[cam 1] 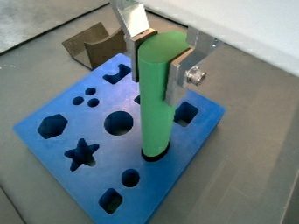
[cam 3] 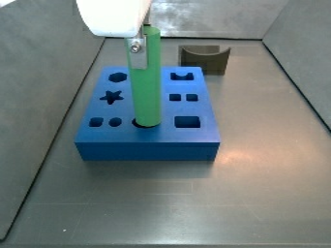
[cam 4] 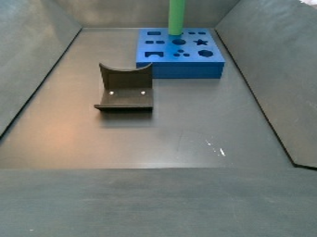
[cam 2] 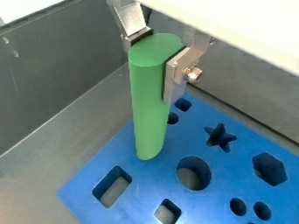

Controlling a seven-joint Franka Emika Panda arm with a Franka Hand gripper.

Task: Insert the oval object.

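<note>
One green oval object (cam 1: 158, 96) held upright, clamped near its top between silver fingers (cam 1: 184, 72) of gripper (cam 1: 160, 51); jaws narrow, closed on the peg. Lower end at or just inside an opening on blue block (cam 3: 149, 140), near the block's front edge in a side view (cam 3: 150, 77). Depth of entry unclear: in a wrist view the tip appears to meet the block at a dark slot, in another wrist view (cam 2: 149, 96) the tip seems to hover just over the block edge (cam 2: 140, 188). Cannot tell if seated.

Block sits toward the far end of the tabletop in a side view (cam 4: 180, 57), peg standing up from it (cam 4: 177, 17). Dark grey curved piece (cam 4: 124, 90) close to the block's corner, nearer the middle of the tabletop, not involved.

Judged step: final alignment and push-down. To do well: keep peg vertical, match the long axis of the oval to the slot before pressing, no twist under load. Descend slowly, straight down; stop and re-centre if block shifts or peg tilts. Risk: edge catching on the slot rim, block sliding on smooth floor, peg slipping up through the pads. Release only once peg stands unsupported, then lift straight up clear of its top.
</note>
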